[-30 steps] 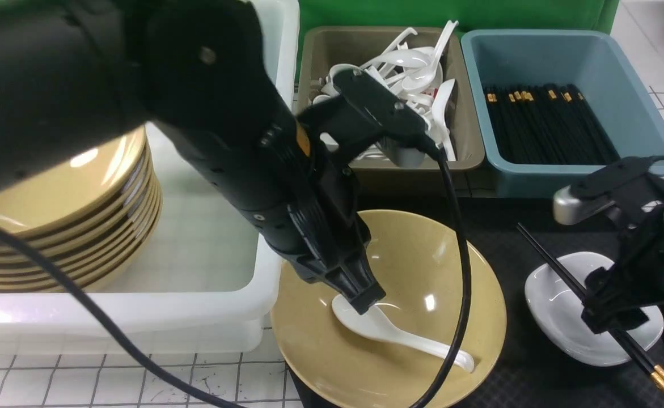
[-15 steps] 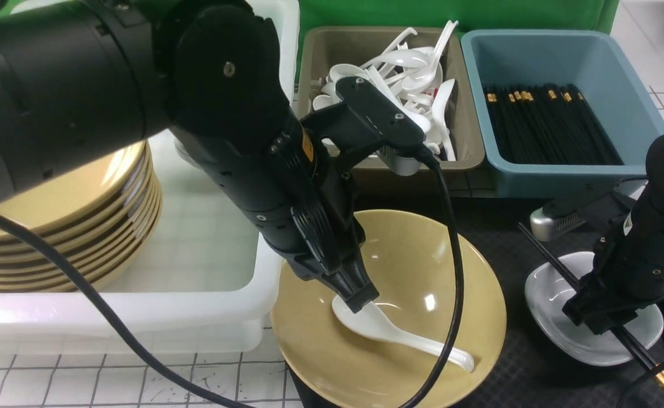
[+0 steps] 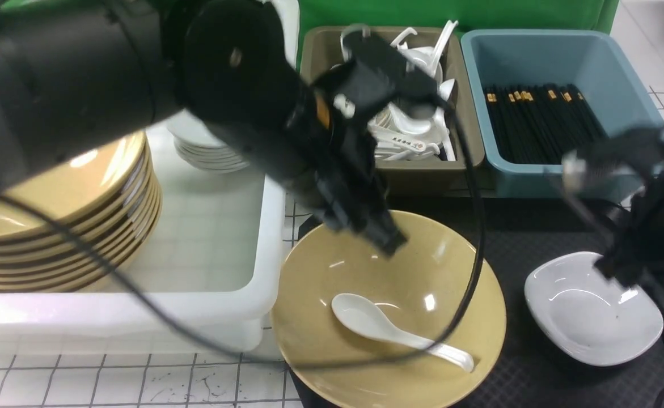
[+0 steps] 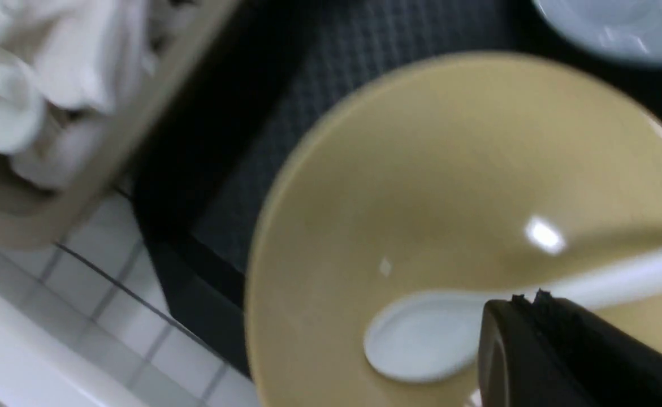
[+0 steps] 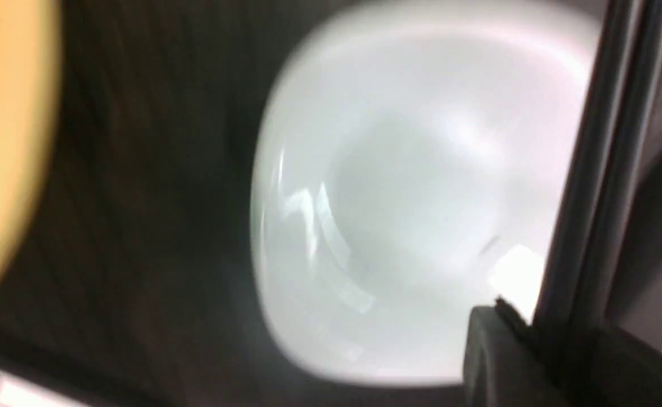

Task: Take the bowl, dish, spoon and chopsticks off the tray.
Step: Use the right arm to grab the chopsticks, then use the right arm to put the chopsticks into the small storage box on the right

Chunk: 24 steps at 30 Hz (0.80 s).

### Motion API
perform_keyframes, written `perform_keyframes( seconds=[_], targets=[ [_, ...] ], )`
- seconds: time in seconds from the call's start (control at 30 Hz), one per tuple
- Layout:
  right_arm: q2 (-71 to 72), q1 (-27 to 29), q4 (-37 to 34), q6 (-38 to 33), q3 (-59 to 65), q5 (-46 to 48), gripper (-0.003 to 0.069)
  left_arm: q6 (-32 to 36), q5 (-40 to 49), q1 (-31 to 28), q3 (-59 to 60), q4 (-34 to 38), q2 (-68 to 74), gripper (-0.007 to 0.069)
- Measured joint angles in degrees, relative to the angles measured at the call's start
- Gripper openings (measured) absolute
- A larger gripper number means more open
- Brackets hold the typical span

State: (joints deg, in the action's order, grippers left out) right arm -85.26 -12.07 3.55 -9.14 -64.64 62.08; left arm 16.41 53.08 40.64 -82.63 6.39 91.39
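Observation:
The mustard-yellow bowl [image 3: 422, 266] sits on the left part of the black tray [image 3: 513, 243]. The white spoon [image 3: 388, 331] lies loose inside it. My left gripper [image 3: 391, 246] hangs above the bowl's far side, shut and empty. In the left wrist view its shut tips [image 4: 528, 297] hover over the spoon [image 4: 421, 339]. The small white dish [image 3: 587, 311] rests on the tray's right part. Just above the dish, my right gripper [image 3: 621, 272] is shut on the black chopsticks [image 5: 596, 186], which are lifted clear of the dish [image 5: 410, 198].
A white bin [image 3: 218, 294] at the left holds a stack of yellow bowls [image 3: 54, 215] and white dishes [image 3: 207, 150]. Behind the tray stand an olive bin of spoons [image 3: 411, 130] and a blue bin of chopsticks [image 3: 541, 124]. The left arm's cable [image 3: 473, 272] hangs over the bowl.
My left gripper rose up and back from the spoon's scoop, leaving the spoon in the bowl. My right gripper shut on the chopsticks and lifted them off the dish.

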Motion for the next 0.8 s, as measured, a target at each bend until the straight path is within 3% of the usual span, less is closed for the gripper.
perform_keyframes(
  seconds=[0.23, 0.37, 0.67, 0.8],
  targets=[
    [-6.79, 0.00, 0.00, 0.13, -20.72, 0.55, 0.0159, 0.20, 0.93, -5.38, -17.73, -0.25, 10.86, -0.0013],
    [-15.54, 0.00, 0.00, 1.72, -33.78, 0.55, 0.0159, 1.54, -0.47, -5.66, -24.28, -0.42, 14.17, -0.0013],
    [-37.81, 3.63, -0.08, 12.26, -59.31, -0.54, 0.0159, 1.91, -4.29, -5.66, -25.61, -1.27, 15.40, -0.0013],
    [-42.81, 5.40, -0.01, 14.49, -62.74, -0.45, 0.0159, 1.93, -3.88, -5.66, -25.61, -1.96, 15.40, -0.0013]
  ],
)
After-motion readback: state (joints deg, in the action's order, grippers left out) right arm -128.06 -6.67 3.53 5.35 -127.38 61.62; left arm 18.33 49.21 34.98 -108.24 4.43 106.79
